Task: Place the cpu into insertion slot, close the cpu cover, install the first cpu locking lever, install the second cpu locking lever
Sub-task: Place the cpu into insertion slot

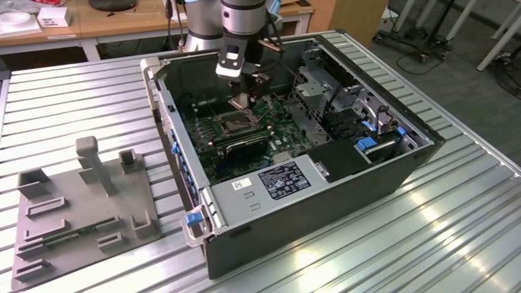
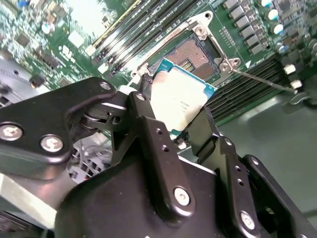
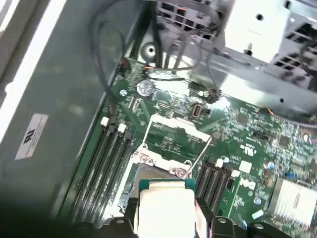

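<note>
Silvery-beige metal tops the cpu (image 2: 181, 99), which is clamped between the black fingers (image 2: 205, 131) of the gripper (image 2: 173, 110) and held over the near edge of the insertion slot (image 2: 195, 53); whether chip and slot touch cannot be told. The slot's contacts are seen bare, ringed by a silvery frame. In the first wrist view the cpu cover (image 3: 171, 124) is seen raised open beyond the chip, with a thin wire lever (image 3: 200, 151) beside it. Long black memory slots (image 2: 129, 27) are set on both sides of the socket on the green motherboard (image 1: 244, 146). In the exterior view the gripper is seen inside the open computer case (image 1: 326, 201), which is laid on a slatted metal table (image 1: 423, 244)
</note>
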Robot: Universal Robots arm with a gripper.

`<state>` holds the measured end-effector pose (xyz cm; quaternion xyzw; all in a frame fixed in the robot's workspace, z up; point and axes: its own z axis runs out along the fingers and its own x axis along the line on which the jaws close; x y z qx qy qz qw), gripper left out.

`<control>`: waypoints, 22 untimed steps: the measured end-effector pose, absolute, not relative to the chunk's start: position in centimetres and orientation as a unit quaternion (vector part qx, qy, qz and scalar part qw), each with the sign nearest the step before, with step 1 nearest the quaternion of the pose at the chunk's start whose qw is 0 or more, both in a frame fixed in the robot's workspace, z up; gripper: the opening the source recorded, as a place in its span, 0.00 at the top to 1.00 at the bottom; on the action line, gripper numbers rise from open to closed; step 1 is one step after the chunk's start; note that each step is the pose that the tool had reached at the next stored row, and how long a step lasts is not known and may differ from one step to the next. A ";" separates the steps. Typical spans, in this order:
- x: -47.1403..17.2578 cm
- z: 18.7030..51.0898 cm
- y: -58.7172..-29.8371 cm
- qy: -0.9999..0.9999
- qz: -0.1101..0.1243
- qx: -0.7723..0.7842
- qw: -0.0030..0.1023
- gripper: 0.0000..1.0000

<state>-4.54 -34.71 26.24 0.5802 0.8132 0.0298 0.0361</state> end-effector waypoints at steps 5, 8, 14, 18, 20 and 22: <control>-4.5 26.1 -34.7 0.786 0.028 0.617 0.037 0.46; -4.5 26.0 -34.7 0.768 0.027 0.638 0.038 0.46; -4.5 25.9 -34.7 0.732 0.025 0.679 0.040 0.46; -4.5 25.8 -34.7 0.707 0.023 0.705 0.041 0.46; -4.5 25.8 -34.7 0.696 0.023 0.717 0.041 0.46; -4.5 25.8 -34.7 0.692 0.023 0.720 0.041 0.46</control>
